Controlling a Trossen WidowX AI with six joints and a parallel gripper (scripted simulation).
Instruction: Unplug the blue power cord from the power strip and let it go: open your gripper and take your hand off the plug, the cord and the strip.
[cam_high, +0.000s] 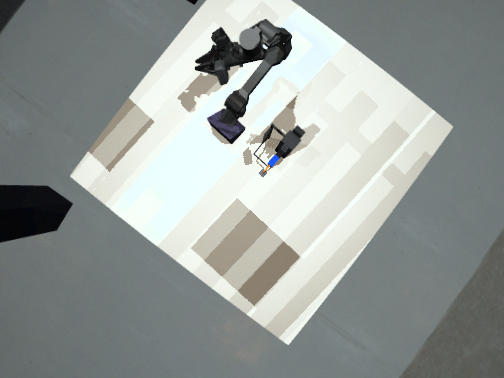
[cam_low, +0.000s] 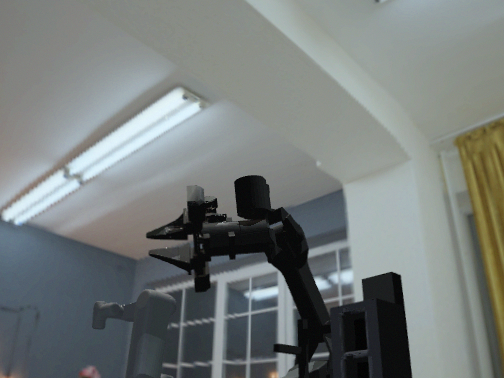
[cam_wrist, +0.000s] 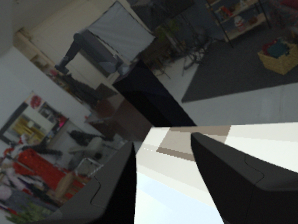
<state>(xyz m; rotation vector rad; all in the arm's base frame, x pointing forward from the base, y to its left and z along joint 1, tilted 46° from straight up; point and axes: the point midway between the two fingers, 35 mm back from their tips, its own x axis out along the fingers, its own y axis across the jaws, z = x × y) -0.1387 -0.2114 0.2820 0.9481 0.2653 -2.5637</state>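
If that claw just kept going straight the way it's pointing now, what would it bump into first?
Probably nothing nearby. The gripper points out level over the table, away from the blue plug and power strip. Its partly closed fingers hold nothing; depth beyond is unclear.

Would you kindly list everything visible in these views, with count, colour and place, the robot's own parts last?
Table: one, pale cream with tan patches, centre of the top view.
Power strip: one, black, mid-table.
Blue plug: one, blue, at the strip's lower-left end.
Cord: one, thin black loop, left of the strip.
Ceiling light: one, white, upper left in the exterior view.
Curtain: one, gold, right edge.
Arm: one, black, upper table.
End effector: one, black, partly open, holding nothing, away from the strip.
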